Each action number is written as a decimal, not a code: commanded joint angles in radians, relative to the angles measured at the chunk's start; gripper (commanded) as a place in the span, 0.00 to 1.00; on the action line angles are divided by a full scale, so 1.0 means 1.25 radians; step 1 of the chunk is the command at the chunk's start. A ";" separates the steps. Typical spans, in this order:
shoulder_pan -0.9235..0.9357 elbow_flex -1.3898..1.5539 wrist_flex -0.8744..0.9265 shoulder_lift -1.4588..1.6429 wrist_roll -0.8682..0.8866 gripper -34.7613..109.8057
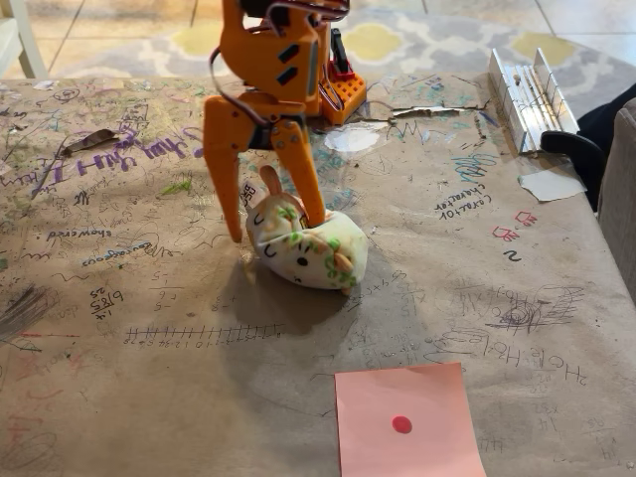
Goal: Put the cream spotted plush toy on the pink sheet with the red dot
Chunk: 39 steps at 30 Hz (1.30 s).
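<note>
Fixed view shows the orange pincer (273, 221) half open, pointing down over the table (119, 298), holding nothing yet. Between and just below its fingertips lies the cream spotted plush toy (308, 248), right finger pressing its top. Its long axis runs upper-left to lower-right, face toward the camera. Well below-right lies the pink sheet with the red dot (407, 422).

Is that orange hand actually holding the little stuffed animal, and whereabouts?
Not yet. The hand is open, its fingers straddling the cream spotted plush toy's upper end near the ears, and the toy lies on the table.
</note>
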 commanded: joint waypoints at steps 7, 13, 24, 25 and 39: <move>-0.082 -0.027 -0.135 -0.049 0.117 0.26; -0.066 -0.274 0.144 -0.155 0.275 0.26; -0.039 -0.388 0.351 -0.033 0.407 0.26; -0.037 -0.415 0.383 -0.022 0.418 0.26; -0.006 -0.518 0.661 0.367 0.529 0.26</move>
